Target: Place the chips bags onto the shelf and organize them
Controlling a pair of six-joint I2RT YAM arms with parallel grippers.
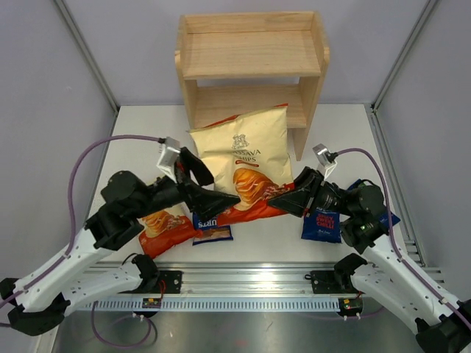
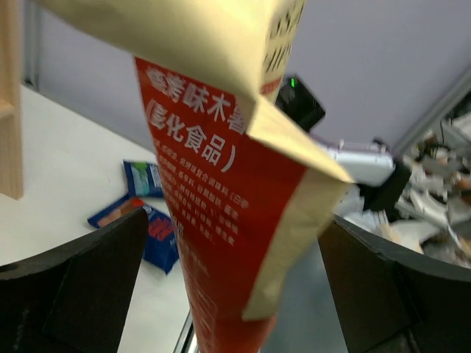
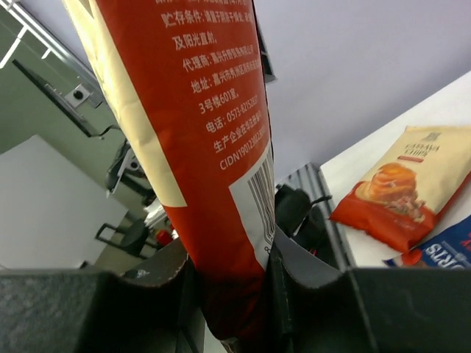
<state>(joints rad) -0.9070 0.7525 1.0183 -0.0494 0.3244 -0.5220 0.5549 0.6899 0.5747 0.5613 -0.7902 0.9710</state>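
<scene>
Your left jaws stand wide open, one on each side of the lower edge of the large glossy bag with the cream top and orange-red base. The left wrist view shows a gap on both sides, so they carry none of it. Just below them, under the arm, a second cream and orange-red bag lies flat on the white table, and a small dark blue bag lies beside it.

Between the two sets of jaws the large bag stands upright, tilted back toward the light wooden two-tier shelf beyond it. Judge it light and full of air. The film is slick, the body is soft and gives way, and the chips inside will crush under a hard squeeze. Take it by a flat crimped seam or a corner, never across the puffed middle.

Your right jaws are closed narrow on the orange-red bottom edge, next to the barcode, and they alone hold the bag. Held at one low point like this, it will probably flop or swing as you move, so move slowly. Below these jaws another small dark blue bag rests on the table.
</scene>
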